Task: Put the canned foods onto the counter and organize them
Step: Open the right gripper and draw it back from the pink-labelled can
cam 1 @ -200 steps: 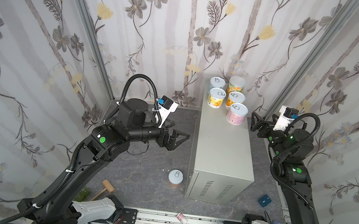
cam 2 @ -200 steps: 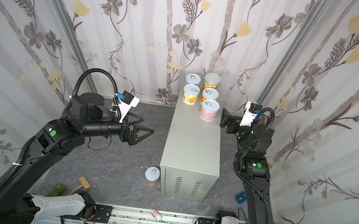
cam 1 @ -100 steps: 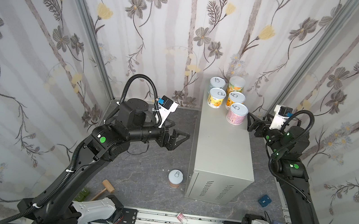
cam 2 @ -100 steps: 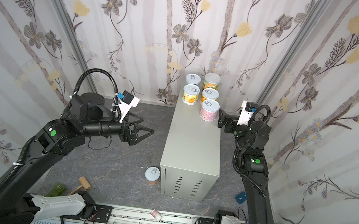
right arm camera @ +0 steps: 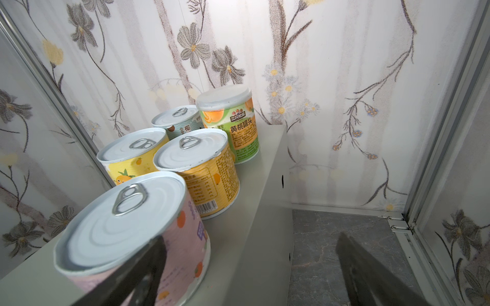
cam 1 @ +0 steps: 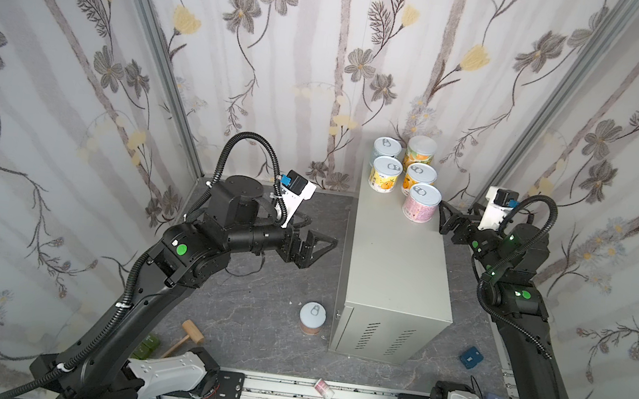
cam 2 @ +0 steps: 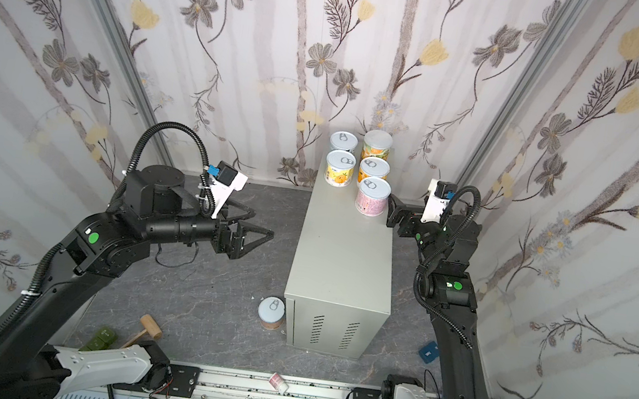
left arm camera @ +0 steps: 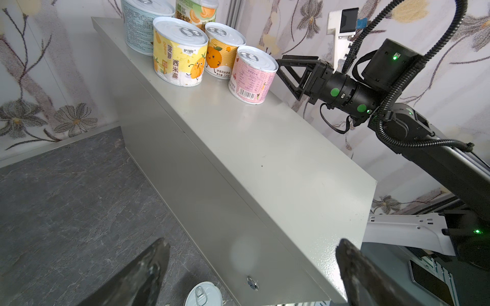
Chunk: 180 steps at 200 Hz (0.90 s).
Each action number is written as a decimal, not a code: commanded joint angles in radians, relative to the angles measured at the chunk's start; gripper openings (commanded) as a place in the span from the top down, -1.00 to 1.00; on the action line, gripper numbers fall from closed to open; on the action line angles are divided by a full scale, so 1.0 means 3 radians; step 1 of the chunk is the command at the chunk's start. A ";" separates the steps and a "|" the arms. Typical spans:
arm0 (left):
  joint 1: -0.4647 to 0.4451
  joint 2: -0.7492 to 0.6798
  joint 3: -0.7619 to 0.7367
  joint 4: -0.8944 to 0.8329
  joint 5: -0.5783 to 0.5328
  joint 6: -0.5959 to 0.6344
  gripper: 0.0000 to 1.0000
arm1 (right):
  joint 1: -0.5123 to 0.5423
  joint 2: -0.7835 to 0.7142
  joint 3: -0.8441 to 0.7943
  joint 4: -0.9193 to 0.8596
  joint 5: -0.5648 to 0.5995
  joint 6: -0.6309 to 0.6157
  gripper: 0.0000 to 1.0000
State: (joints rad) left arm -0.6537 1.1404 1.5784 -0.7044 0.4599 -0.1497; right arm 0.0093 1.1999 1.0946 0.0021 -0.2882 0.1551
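My left end effector (cam 1: pixel 324 233) hangs open over the floor (cam 1: pixel 257 280), well to the left of the desk (cam 1: pixel 392 269), with its jaws spread wide and nothing in them. My right end effector (cam 1: pixel 442 216) is also open, at the desk's right edge towards the far end. One of its fingers (left arm camera: pixel 297 62) lies just beside the right side of the pink can (cam 1: pixel 421 202), and I cannot tell whether it touches. In the right wrist view the gap between the jaws shows part of the pink can, the desk edge and the floor.

Five cans stand upright together at the far end of the desk top. The pink can is the nearest of them. Just behind it is the orange can (cam 1: pixel 419 179), with the yellow can (cam 1: pixel 386 174) to its left. In the farthest row the pale blue can (cam 1: pixel 386 151) is on the left and the taller green-and-orange can (cam 1: pixel 420 152), which has a plain lid, is on the right.

The peach can (cam 1: pixel 312 318) stands upright on the floor, just beside the desk's near left corner. A small wooden mallet (cam 1: pixel 186 336) lies on the floor further left and nearer.
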 commanded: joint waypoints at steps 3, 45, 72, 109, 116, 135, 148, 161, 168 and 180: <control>-0.0001 -0.0012 0.0020 0.0069 0.0022 0.0003 -1.00 | 0.0000 0.0032 0.0012 0.0099 0.0065 -0.0025 -0.99; -0.0001 -0.0018 0.0021 0.0067 0.0022 0.0007 -1.00 | 0.0001 0.0116 0.0074 0.0101 0.0041 -0.0036 -0.99; 0.0001 -0.0028 0.0016 0.0058 0.0012 0.0006 -1.00 | 0.0001 0.0136 0.0073 0.0114 -0.0007 -0.0041 -0.99; -0.0006 -0.0028 0.0020 0.0067 0.0017 0.0007 -1.00 | 0.0005 0.0138 0.0072 0.0111 -0.0024 -0.0056 -0.99; 0.0001 -0.0025 0.0020 0.0068 0.0016 0.0005 -1.00 | 0.0006 0.0138 0.0070 0.0107 -0.0016 -0.0054 -0.99; 0.0001 -0.0023 0.0017 0.0074 0.0017 0.0008 -1.00 | 0.0008 0.0141 0.0074 0.0112 -0.0039 -0.0056 -0.99; 0.0002 -0.0022 0.0021 0.0072 0.0022 0.0008 -1.00 | 0.0005 0.0147 0.0074 0.0107 -0.0012 -0.0057 -0.99; 0.0001 -0.0028 0.0021 0.0068 0.0022 0.0008 -1.00 | 0.0006 0.0141 0.0069 0.0104 0.0009 -0.0067 -0.99; -0.0001 -0.0028 0.0025 0.0067 0.0022 0.0008 -1.00 | 0.0008 0.0143 0.0066 0.0103 0.0005 -0.0067 -0.99; -0.0002 -0.0025 0.0031 0.0055 0.0017 0.0014 -1.00 | 0.0006 0.0147 0.0073 0.0113 -0.0010 -0.0067 -0.99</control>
State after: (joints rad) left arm -0.6537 1.1358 1.5784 -0.7048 0.4599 -0.1497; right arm 0.0109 1.2392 1.1110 0.0036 -0.2840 0.1474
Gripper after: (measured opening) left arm 0.997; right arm 0.995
